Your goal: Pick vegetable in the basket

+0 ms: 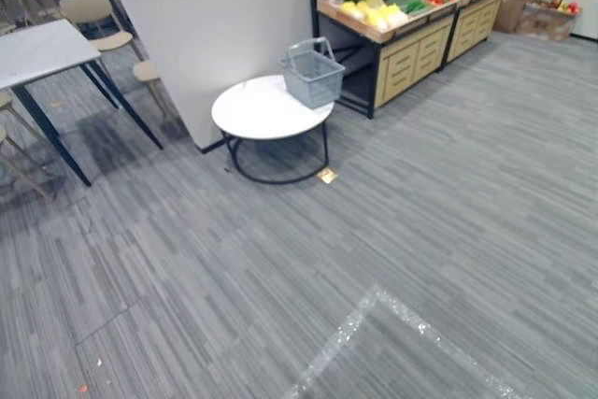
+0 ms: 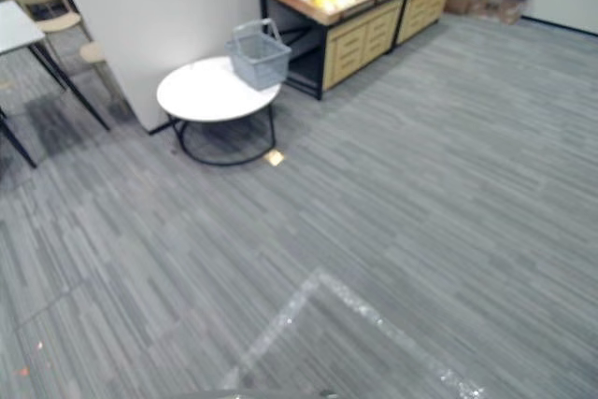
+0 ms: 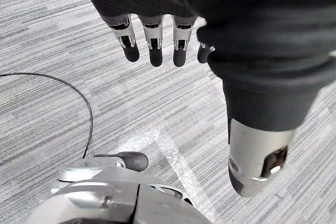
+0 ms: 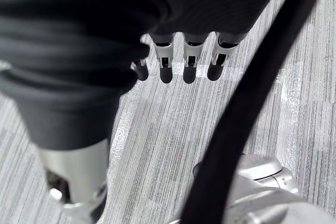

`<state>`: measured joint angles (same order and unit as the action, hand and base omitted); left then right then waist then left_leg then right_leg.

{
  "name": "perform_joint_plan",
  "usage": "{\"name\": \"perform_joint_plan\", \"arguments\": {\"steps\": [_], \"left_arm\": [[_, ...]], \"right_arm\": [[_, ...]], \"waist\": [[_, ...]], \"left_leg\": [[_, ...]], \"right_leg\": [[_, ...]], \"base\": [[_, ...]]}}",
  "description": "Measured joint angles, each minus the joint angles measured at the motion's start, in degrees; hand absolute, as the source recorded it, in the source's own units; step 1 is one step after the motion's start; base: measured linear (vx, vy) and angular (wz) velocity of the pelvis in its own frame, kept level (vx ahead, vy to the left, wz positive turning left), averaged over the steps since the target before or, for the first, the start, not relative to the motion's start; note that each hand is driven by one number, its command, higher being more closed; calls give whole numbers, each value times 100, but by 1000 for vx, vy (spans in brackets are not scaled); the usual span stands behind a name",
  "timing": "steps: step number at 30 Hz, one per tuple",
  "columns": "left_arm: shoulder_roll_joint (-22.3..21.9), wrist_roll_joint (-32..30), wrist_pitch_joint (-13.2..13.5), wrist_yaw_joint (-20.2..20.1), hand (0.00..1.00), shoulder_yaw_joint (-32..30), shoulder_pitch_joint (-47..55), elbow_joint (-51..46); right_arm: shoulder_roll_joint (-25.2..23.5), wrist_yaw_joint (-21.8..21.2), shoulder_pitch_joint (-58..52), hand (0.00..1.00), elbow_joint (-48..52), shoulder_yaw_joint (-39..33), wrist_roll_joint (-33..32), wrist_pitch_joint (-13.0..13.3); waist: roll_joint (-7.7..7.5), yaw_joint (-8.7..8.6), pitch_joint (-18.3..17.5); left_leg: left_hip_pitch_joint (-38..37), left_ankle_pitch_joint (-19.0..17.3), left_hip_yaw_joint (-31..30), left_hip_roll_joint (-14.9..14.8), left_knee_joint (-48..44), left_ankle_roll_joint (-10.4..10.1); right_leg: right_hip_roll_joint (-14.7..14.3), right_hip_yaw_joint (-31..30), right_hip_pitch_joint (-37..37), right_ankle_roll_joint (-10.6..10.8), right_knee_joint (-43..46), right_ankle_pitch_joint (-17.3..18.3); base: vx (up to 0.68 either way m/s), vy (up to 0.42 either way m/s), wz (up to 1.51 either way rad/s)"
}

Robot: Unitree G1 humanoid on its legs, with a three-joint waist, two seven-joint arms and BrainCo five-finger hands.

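Nothing picked up yet

Head views show me the basket (image 1: pixel 313 75) on the round table (image 1: pixel 262 114), vegetables (image 1: pixel 378 11) on the stand (image 1: pixel 411 58) beside it. Wrist views show my left hand (image 3: pixel 156 45) and right hand (image 4: pixel 189 61) hanging over carpet (image 3: pixel 63 24), fingers loose, holding nothing

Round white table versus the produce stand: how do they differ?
The round white table has a plain top on thin black legs; the wooden produce stand is long, with drawers. The table bears one grey basket; the stand holds yellow, green and red vegetables. Both stand on grey carpet.
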<state>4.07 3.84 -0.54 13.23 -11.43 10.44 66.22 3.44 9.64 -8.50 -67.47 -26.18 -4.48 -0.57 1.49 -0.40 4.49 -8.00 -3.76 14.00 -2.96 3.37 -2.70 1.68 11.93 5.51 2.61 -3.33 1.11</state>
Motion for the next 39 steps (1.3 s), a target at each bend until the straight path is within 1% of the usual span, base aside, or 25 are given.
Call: {"name": "perform_joint_plan", "arguments": {"steps": [2, 3, 4, 6, 7, 8, 9, 11, 12, 18, 19, 20, 22, 23, 24, 25, 26, 27, 28, 29, 31, 32, 33, 35, 39], "left_arm": [[-9, 0, 3, 1, 0, -29, -21, -2], [-7, -2, 4, 0, 0, -28, -34, 0], [-4, -2, 3, -1, 0, -27, -43, 3], [-1, -4, 3, 0, 0, -27, -64, 2], [1, -4, 4, -1, 0, -26, -73, 0], [2, -17, 4, -6, 0, -25, -80, -1], [3, -20, 3, -11, 0, -23, -102, -1], [3, -19, 3, -24, 0, -13, -116, 0], [3, -20, 4, -36, 0, -10, -120, -2], [12, -64, 38, -47, 0, 88, -123, -5], [13, -70, 39, -47, 0, 96, -124, -6], [14, -84, 39, -49, 0, 98, -125, -8], [16, -156, 39, -50, 0, 100, -130, -11], [17, -191, 38, -50, 0, 101, -135, -12], [17, -225, 37, -47, 0, 100, -137, -11], [19, -242, 34, -36, 0, 101, -146, -9], [18, -244, 32, -20, 0, 102, -146, -8], [18, -244, 32, -10, 0, 102, -147, -7], [19, -243, 32, 8, 0, 103, -156, -5], [19, -243, 33, 16, 0, 105, -157, -5], [26, -242, 34, 29, 0, 134, -166, -6], [40, -241, 36, 46, 0, 201, -169, -9], [49, -241, 37, 57, 0, 234, -173, -9], [53, -236, 38, 78, 0, 259, -173, -9], [57, -232, 39, 124, 0, 282, -181, -10]], "right_arm": [[-12, 11, 94, 0, -2, -59, -1, 1], [-13, 13, 133, 0, -1, -73, -2, 3], [-23, 13, 176, 0, 0, -90, -2, 3], [-32, 14, 216, 0, 0, -136, -3, 3], [-44, 13, 232, 0, 1, -171, -3, 3], [-57, 13, 245, 0, 2, -223, -2, 2], [-62, 13, 254, 0, 2, -245, -2, 1], [-62, 14, 269, 0, 4, -254, -2, 1], [-63, 15, 278, 0, 7, -253, -2, 2], [-60, 10, 292, 0, 14, -247, -4, 6], [-59, 9, 292, 0, 14, -248, -2, 5], [-59, 10, 292, 0, 14, -249, -1, 5], [-52, 12, 292, 0, 15, -253, -2, 5], [-51, 12, 292, 0, 15, -254, -3, 5], [-44, 11, 293, 0, 15, -257, -3, 5], [-50, 17, 295, 0, 15, -261, -4, 4], [-45, 23, 295, 0, 15, -258, -3, 5], [-46, 30, 296, 0, 15, -257, -3, 5], [-50, 86, 303, 0, 14, -252, 4, 10], [-42, 147, 303, 0, 14, -246, 4, 16], [-42, 208, 309, 0, 16, -200, 11, 31], [-39, 257, 309, 0, 17, -151, 24, 54], [-38, 286, 317, 0, 21, -122, 76, 69], [-20, 318, 319, 0, 25, -45, 119, 90], [-18, 296, 326, 0, 24, -43, 121, 91]], "waist": [[38, 3, 63], [-34, 5, 125], [21, 3, 120], [-24, 8, 180], [24, 11, 175], [-8, 8, 207], [21, 13, 219], [-6, 24, 251], [25, 32, 244], [16, 38, 266], [-20, 38, 289], [50, 37, 249], [0, 37, 280], [43, 37, 252], [-20, 37, 291], [46, 36, 255], [-19, 36, 292], [-28, 36, 299], [44, 34, 264], [-34, 35, 311], [15, 32, 301], [-21, 32, 327], [13, 29, 312], [-30, 26, 340], [-20, 16, 337]], "left_leg": [[-130, -32, 97, -2, 48, -50], [-161, -55, 119, -5, 45, -85], [-191, -59, 135, -4, 46, -92], [-207, -78, 165, -4, 51, -120], [-219, -78, 168, -4, 50, -120], [-219, -81, 170, -5, 52, -123], [-227, -82, 177, -10, 52, -125], [-223, -83, 188, -22, 54, -126], [-227, -83, 214, -35, 53, -126], [-223, -81, 229, -60, 50, -122], [-223, -80, 228, -59, 50, -121], [-223, -79, 226, -58, 50, -119], [-222, -78, 225, -56, 54, -117], [-221, -78, 225, -56, 56, -117], [-222, -78, 225, -55, 60, -116], [-222, -77, 224, -55, 60, -116], [-220, -78, 220, -54, 64, -116], [-219, -77, 216, -54, 65, -116], [-219, -77, 210, -53, 65, -115], [-214, -77, 206, -52, 70, -115], [-213, -76, 201, -52, 70, -114], [-204, -75, 199, -51, 79, -112], [-202, -74, 199, -51, 83, -111], [-198, -71, 200, -50, 104, -107], [-143, -62, 182, -41, 149, -94]], "right_leg": [[-13, -1, 118, 21, -79, -12], [-14, -2, 159, 29, -105, -15], [-15, -2, 184, 42, -124, -22], [-15, -4, 198, 44, -147, -21], [-15, -4, 218, 45, -153, -20], [-17, -3, 216, 56, -157, -13], [-23, -3, 223, 56, -162, -12], [-35, -4, 217, 57, -163, -12], [-49, -4, 218, 57, -162, -12], [-70, 4, 213, 55, -162, -12], [-70, 6, 214, 55, -162, -12], [-69, 11, 215, 54, -162, -13], [-68, 14, 213, 53, -163, -13], [-68, 15, 213, 54, -164, -13], [-68, 16, 212, 53, -166, -13], [-68, 19, 214, 53, -170, -13], [-68, 23, 212, 53, -172, -13], [-69, 26, 213, 53, -174, -13], [-68, 33, 217, 53, -179, -13], [-69, 36, 212, 53, -180, -13], [-68, 37, 212, 53, -184, -13], [-69, 37, 198, 53, -185, -13], [-69, 36, 195, 53, -191, -13], [-72, 36, 186, 53, -199, -13], [-75, 62, 152, 52, -256, -14]], "base": [[62, -6, -10], [28, -13, -12], [14, -18, -11], [2, -19, -7], [0, 0, 0], [0, 0, 0], [0, 0, 0], [-32, -37, -2], [-39, -40, -3], [-43, -40, -1], [-41, -30, 1], [0, 0, 0], [-15, -12, 0], [0, 0, 0], [0, 0, 0], [0, 0, 0], [0, 0, 0], [0, 0, 0], [0, 0, 0], [0, 0, 0], [0, 0, 0], [0, 0, 0], [0, 0, 0], [0, 0, 0], [0, 0, 2]]}}
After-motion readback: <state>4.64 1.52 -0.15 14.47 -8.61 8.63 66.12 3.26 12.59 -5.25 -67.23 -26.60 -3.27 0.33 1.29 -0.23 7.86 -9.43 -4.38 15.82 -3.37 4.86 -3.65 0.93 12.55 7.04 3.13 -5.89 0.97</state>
